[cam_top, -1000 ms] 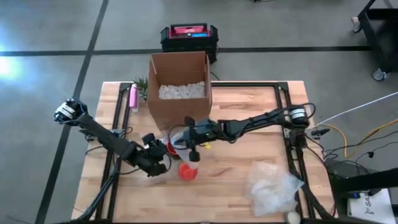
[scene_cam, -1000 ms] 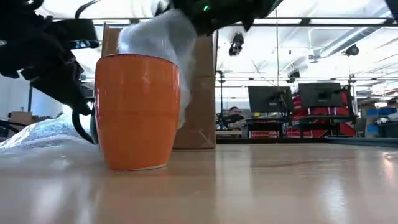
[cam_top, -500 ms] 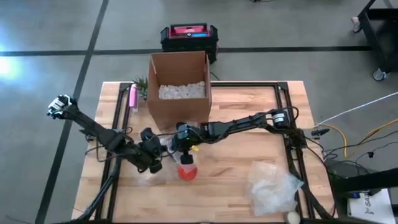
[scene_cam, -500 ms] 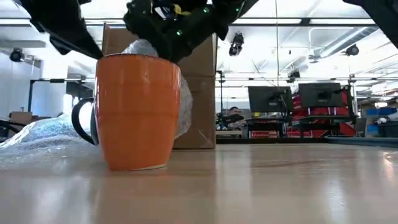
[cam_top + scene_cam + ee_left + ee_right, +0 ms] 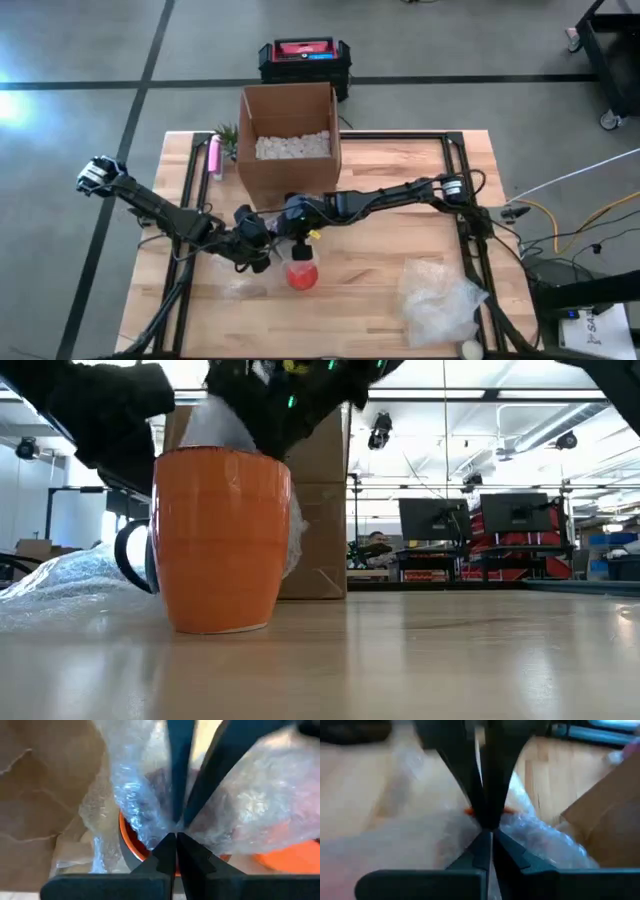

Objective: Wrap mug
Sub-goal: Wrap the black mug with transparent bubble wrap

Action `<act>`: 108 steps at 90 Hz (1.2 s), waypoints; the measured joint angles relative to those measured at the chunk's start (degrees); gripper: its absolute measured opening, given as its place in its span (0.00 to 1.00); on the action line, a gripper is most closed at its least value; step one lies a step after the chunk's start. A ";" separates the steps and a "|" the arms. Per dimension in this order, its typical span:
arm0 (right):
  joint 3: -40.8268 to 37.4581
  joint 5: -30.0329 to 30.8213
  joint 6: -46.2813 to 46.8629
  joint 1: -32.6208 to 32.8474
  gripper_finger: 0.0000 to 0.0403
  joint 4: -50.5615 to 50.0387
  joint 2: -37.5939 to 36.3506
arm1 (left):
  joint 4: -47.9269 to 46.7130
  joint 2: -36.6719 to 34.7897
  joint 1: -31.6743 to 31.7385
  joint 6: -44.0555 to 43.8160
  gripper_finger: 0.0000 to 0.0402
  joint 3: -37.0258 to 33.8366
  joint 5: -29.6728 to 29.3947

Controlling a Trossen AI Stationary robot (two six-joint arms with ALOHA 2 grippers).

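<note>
Both grippers meet over the dark mug (image 5: 222, 540), upright on the counter (image 5: 400, 250) before the cardboard box (image 5: 288, 140). Left gripper (image 5: 176, 836) and right gripper (image 5: 487, 831) each pinch the bubble wrap (image 5: 135, 795). Best keep tension even, tucking wrap inward without tipping the mug.

Wood table (image 5: 400, 250); on it: box (image 5: 288, 150), mug (image 5: 302, 274), wrap (image 5: 440, 300), pink tube (image 5: 213, 157).

I see a glossy orange ceramic mug (image 5: 221, 540), crinkly clear bubble wrap (image 5: 135, 805), a matt cardboard box (image 5: 288, 140), and a smooth wooden bench (image 5: 400, 180).
</note>
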 joint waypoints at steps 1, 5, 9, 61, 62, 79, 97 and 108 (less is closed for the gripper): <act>0.03 -0.02 0.17 0.00 0.00 -0.06 -0.54 | 0.03 -0.01 0.00 -0.01 0.00 0.00 0.01; 0.12 -0.12 0.78 0.00 0.00 -0.58 -2.47 | -0.09 -0.04 -0.01 -0.04 0.00 -0.03 0.06; 0.15 -0.05 1.59 -0.07 0.00 -0.86 -4.26 | -0.09 -0.04 -0.02 -0.04 0.01 -0.06 0.08; -6.12 2.39 3.14 1.19 0.00 -6.02 -7.97 | -0.13 -0.15 -0.02 0.14 0.01 -0.07 1.22; -6.25 2.37 3.12 1.33 0.00 -4.63 -7.86 | -0.11 -0.15 -0.02 0.14 0.01 -0.07 1.21; -6.43 2.39 1.69 1.15 0.00 2.78 -1.39 | -1.10 -0.21 -0.02 0.55 0.00 0.66 1.76; -4.71 1.28 2.80 0.21 0.00 2.80 3.39 | -5.30 -2.11 -0.57 3.11 0.00 8.20 2.96; -3.37 1.34 2.68 0.28 0.00 2.53 4.24 | -4.76 -2.20 -0.96 5.29 0.00 10.66 3.48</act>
